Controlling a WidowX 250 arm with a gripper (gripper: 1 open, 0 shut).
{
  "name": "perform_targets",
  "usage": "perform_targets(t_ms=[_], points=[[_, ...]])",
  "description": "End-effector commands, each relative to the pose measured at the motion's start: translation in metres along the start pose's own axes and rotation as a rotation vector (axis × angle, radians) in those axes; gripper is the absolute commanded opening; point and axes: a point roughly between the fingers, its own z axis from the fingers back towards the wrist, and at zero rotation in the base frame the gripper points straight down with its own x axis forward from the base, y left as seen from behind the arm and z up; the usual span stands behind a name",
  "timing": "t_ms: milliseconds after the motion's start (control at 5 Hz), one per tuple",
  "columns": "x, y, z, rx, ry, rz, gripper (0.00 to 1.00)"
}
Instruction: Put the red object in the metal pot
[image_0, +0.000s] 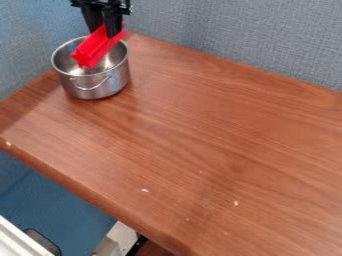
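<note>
The metal pot (90, 70) stands at the table's far left corner, shiny, with a rolled rim. The red object (96, 47) is a long bright red bar tilted over the pot's opening; its lower end dips inside the rim and its upper end is clamped in my gripper (103, 31). The black gripper hangs right above the pot's far side, shut on the bar's upper end. Its fingertips are partly hidden behind the bar.
The brown wooden table (201, 140) stretches to the right and toward the front, with its left edge close to the pot. A blue-grey wall (254, 35) rises behind. The floor shows below the front edge.
</note>
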Motion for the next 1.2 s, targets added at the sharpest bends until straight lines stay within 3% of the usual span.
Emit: perform_targets(t_ms=[0, 400, 600, 800, 1000], points=[[0.015, 0.023, 0.026, 0.034, -0.090, 0.061, 0.00], [0.030, 0.043, 0.029, 0.037, -0.128, 0.105, 0.00], [0.020, 0.039, 0.040, 0.032, -0.155, 0.093, 0.00], [0.018, 0.036, 0.054, 0.032, -0.196, 0.085, 1.00], [0.018, 0.036, 0.069, 0.036, -0.242, 0.081, 1.00]])
